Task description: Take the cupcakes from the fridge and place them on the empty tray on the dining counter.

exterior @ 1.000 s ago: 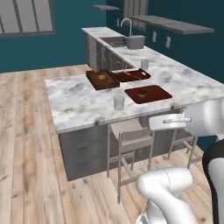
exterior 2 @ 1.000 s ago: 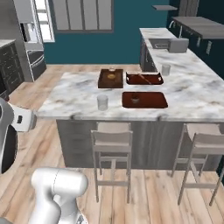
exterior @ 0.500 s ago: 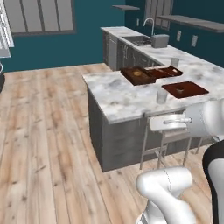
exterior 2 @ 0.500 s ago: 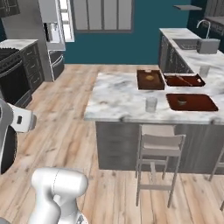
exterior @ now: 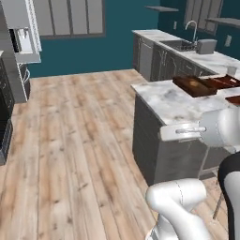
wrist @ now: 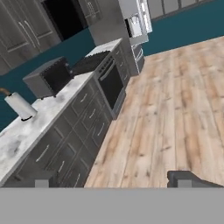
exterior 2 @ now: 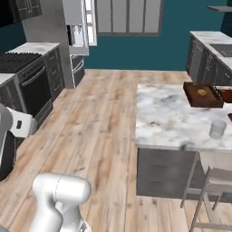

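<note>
The grey steel fridge (exterior: 18,43) stands far off at the upper left, its water dispenser facing me, and a white strip shows along its door edge. It is also seen as the fridge (exterior 2: 76,26) and as the fridge (wrist: 131,24). The marble dining counter (exterior: 169,101) lies to my right, also seen as the dining counter (exterior 2: 168,118). A sliver of the flat reddish-brown tray (exterior: 234,100) shows at the right border. The cupcakes are out of view. My gripper (wrist: 114,181) is open, nothing between its fingertips (wrist: 187,178), aimed over the wooden floor.
A deep wooden box tray (exterior 2: 202,95) and a clear glass (exterior 2: 218,128) sit on the dining counter, with a chair (exterior 2: 216,181) at its near side. A black stove (exterior 2: 28,78), dark cabinets (wrist: 74,140), a microwave (wrist: 49,78) and a paper towel roll (wrist: 18,106) line the left wall. Open wood floor (exterior: 79,140) leads to the fridge.
The base has turned left, so the whole picture has shifted. The dining counter slid to the right edge, and the fridge and stove came into view. The gripper stays open.
</note>
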Available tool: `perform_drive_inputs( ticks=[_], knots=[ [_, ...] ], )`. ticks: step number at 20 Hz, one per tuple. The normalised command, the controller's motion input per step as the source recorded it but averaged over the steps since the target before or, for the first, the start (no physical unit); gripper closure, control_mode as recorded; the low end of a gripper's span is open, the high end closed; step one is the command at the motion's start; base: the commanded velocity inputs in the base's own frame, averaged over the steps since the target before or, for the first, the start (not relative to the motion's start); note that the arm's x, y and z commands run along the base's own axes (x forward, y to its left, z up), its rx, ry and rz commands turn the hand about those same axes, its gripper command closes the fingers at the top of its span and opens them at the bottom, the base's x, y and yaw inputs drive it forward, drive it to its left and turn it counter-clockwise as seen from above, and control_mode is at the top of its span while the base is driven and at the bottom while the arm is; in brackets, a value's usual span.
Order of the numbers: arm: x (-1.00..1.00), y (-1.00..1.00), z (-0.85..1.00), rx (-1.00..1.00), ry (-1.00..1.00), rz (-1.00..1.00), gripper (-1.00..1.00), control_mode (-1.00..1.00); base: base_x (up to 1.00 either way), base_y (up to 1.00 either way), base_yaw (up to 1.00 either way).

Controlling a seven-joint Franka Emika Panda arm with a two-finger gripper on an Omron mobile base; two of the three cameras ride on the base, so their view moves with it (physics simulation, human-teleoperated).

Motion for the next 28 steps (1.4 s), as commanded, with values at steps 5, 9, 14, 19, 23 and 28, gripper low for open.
perform_drive_inputs(
  ticks=[5,9,14,19,23,28],
  knots=[
    [0.0,0.0,0.0,0.0,0.0,0.0,-1.0,1.0,1.0,0.99,0.01],
    [0.0,0.0,0.0,0.0,0.0,0.0,-1.0,1.0,1.0,0.47,0.0],
    [0.0,0.0,0.0,0.0,0.0,0.0,-1.0,1.0,1.0,-0.18,0.0],
    [0.0,0.0,0.0,0.0,0.0,0.0,-1.0,1.0,1.0,-0.83,-0.03],
    [0.0,0.0,0.0,0.0,0.0,0.0,-1.0,1.0,1.0,-0.53,-0.09],
    [0.0,0.0,0.0,0.0,0.0,0.0,-1.0,1.0,1.0,-0.02,-0.07]
  ],
)
